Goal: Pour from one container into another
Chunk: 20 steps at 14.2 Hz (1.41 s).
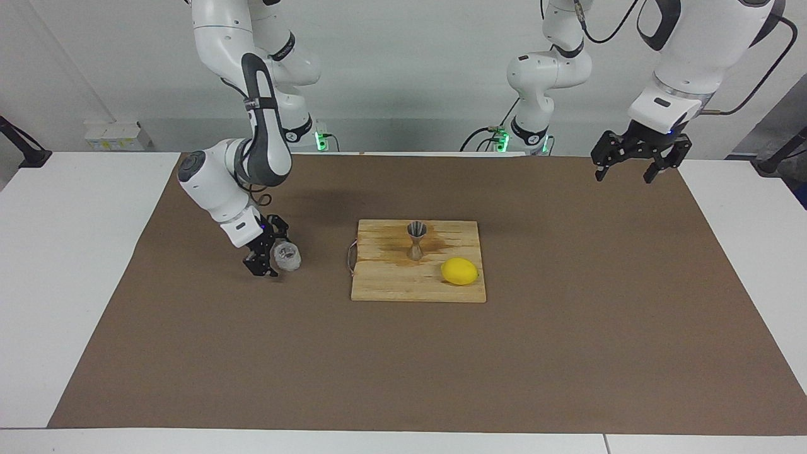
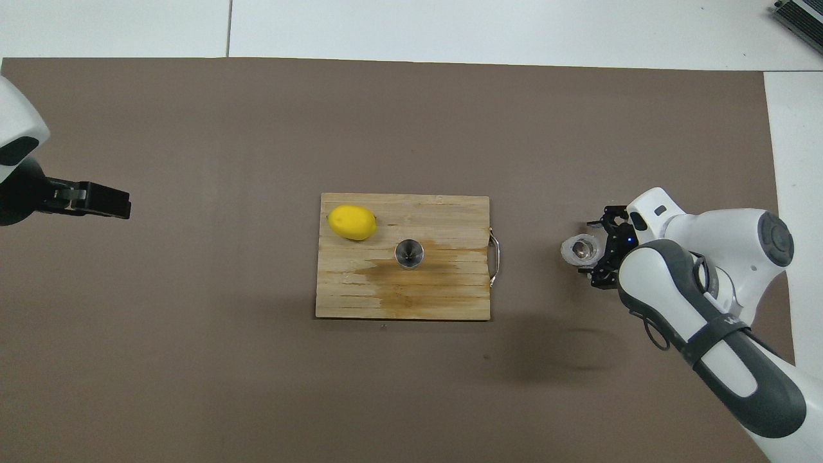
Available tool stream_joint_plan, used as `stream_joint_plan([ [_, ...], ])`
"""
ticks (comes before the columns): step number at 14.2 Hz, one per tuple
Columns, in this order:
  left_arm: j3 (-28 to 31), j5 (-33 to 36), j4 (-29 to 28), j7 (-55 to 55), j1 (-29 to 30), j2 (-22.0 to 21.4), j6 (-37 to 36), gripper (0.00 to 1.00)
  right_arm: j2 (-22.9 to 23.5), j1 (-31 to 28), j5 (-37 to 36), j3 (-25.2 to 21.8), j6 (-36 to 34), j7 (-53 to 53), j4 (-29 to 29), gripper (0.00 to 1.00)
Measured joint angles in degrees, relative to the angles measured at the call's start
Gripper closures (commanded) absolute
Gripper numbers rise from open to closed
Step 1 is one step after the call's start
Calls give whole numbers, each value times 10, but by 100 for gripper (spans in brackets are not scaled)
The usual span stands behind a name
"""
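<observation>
Black-fingered right gripper [image 1: 270, 255] sits low at mid-left of the facing view, jaws spread around the clear cup [image 1: 287, 256]; whether the fingers already press its wall, cannot tell. In the overhead view the same gripper [image 2: 599, 247] is at mid-right, the cup [image 2: 580, 249] just beside it toward frame centre, reddish bit inside, upright on the brown mat [image 1: 567, 353]. Steel jigger [image 1: 416, 240] stands upright, long axis vertical, hourglass shape, on the stained wooden cutting board [image 1: 391, 287] at frame centre, well apart from the cup; right arm is clearly the nearer one. Smooth yellow lemon [image 1: 459, 271] lies on the board beside the jigger. Left gripper [image 1: 635, 165] hangs open and empty at upper right of the facing view, over the mat, still moving.
</observation>
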Motion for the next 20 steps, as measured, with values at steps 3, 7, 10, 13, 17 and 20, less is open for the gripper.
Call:
stream_joint_plan([
  [3,7,-4,1,0,1,-5,-7,0,0,6,0,0,0,0,-3,0],
  [7,9,-26,5,9,1,-4,-6,0,0,15,1,0,1,0,-12,0],
  [10,9,-26,5,13,1,-3,-7,0,0,18,1,0,3,0,-13,0],
  [13,9,-26,6,13,1,2,-6,0,0,21,2,0,7,0,-13,6],
  [17,9,-26,6,28,1,9,-6,0,0,22,2,0,9,0,-13,20],
  [20,9,-26,6,36,1,9,-6,0,0,22,2,0,10,0,-13,21],
])
